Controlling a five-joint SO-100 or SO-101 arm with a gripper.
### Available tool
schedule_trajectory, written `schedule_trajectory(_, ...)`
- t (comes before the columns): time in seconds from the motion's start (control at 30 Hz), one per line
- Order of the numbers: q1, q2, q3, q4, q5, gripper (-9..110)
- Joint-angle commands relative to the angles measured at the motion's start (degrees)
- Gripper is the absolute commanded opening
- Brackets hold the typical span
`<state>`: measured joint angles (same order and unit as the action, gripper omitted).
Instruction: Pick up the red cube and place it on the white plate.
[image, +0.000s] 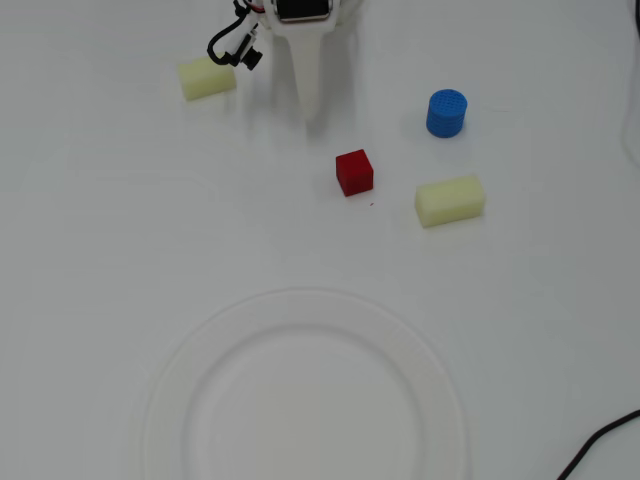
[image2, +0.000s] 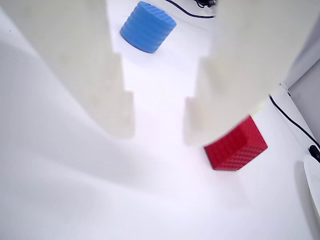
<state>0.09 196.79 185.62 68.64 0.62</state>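
Plain white tabletop (image: 100, 300), evenly and brightly lit, soft shadows, black cable (image: 600, 445) at lower right corner

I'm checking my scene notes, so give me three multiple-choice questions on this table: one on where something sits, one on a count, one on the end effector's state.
1. In the overhead view, where is the red cube relative to the white plate?
A. on it
B. above it, on the bare table
C. under its rim

2. How many pale yellow blocks are there?
A. one
B. two
C. four

3. What is the end effector doing?
A. open, holding nothing
B. shut on the blue cylinder
C. shut on the cube

Answers:
1 B: the cube lies clear of the rim.
2 B: one block at upper left, another at right.
3 A: the wrist view shows a gap between the fingers, with the cube beside them.
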Motion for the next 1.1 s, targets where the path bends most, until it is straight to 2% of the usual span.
schedule_trajectory(0.0, -3.87, 0.7, -0.26, 0.09, -2.81, 0)
schedule_trajectory(0.5, -3.43, 0.7, -0.18, -1.49, -2.46, 0)
schedule_trajectory(0.67, -2.46, 0.35, -6.68, -3.08, 0.44, 0)
schedule_trajectory(0.87, -1.93, -14.68, -19.07, -8.09, -0.26, 0)
schedule_trajectory(1.07, -8.26, -31.11, -31.55, -8.61, 0.35, 13)
